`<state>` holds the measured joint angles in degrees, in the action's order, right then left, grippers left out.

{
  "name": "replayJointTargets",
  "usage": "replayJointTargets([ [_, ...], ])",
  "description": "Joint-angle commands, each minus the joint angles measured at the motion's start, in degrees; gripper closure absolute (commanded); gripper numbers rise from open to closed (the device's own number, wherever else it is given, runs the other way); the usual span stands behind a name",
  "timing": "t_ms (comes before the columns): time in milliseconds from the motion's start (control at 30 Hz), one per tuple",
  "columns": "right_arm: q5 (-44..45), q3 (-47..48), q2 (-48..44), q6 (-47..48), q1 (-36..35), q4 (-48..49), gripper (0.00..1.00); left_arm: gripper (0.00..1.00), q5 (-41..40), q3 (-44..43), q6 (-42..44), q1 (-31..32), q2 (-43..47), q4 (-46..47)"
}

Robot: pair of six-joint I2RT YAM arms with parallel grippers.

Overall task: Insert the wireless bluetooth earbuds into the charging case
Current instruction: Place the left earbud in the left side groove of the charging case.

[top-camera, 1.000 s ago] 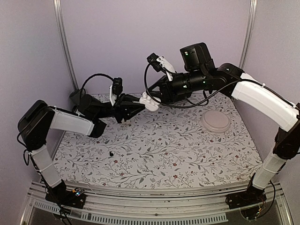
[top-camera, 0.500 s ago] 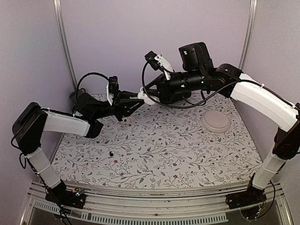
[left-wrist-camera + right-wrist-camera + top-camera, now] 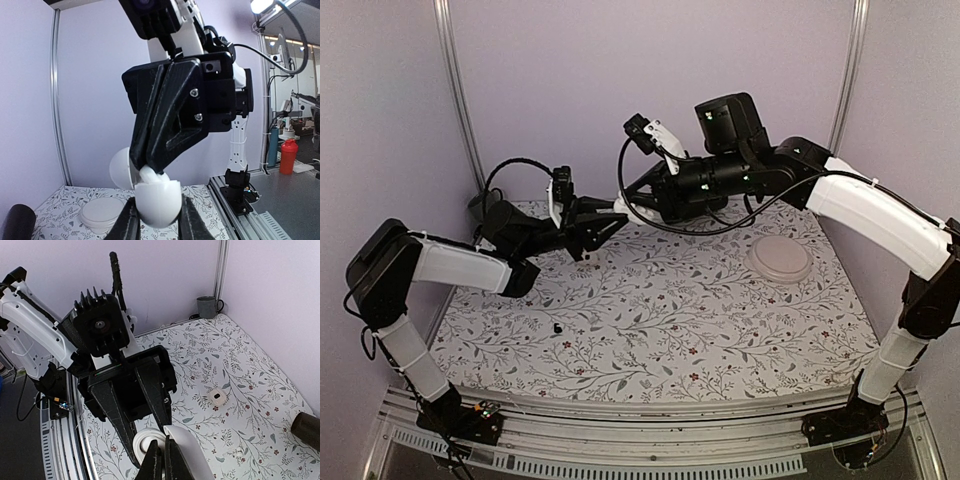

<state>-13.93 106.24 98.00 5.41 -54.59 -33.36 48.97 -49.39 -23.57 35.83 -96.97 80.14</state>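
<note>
black-and-white arms (image 3: pixel 460 266), looping black cables (image 3: pixel 520 160)

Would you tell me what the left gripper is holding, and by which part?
The charging case, open, pinched across the sides of its lower half.

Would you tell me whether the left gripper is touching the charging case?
Touching. In the left wrist view, the left gripper clamps the charging case, both fingers pressed against its sides without a gap.

Flower-patterned table (image 3: pixel 700 330), three small things lying on it.
Pale round dish (image 3: pixel 780 260) sits far right, tiny black bit (image 3: pixel 558 327) lies near left, and a white round lump with a dark spot (image 3: pixel 217 396) rests by itself.
</note>
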Motion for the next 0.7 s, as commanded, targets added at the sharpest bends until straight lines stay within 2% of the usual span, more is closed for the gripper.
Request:
replayJointTargets([
  [0, -0.5, -2.9, 3.5, 1.0, -1.9, -7.7, 0.96, 1.0, -5.5, -0.8, -0.6, 0.6, 4.7, 9.7],
  [467, -4.9, -2.8, 5.6, 1.6, -2.7, -7.9, 0.96, 1.0, -6.1, -0.1, -0.8, 0.4, 4.3, 10.8],
  [667, -4.7, -1.7, 2.7, -0.6, -0.9, -5.5, 0.84, 1.0, -4.5, 1.5, -1.2, 0.0, 3.4, 11.7],
])
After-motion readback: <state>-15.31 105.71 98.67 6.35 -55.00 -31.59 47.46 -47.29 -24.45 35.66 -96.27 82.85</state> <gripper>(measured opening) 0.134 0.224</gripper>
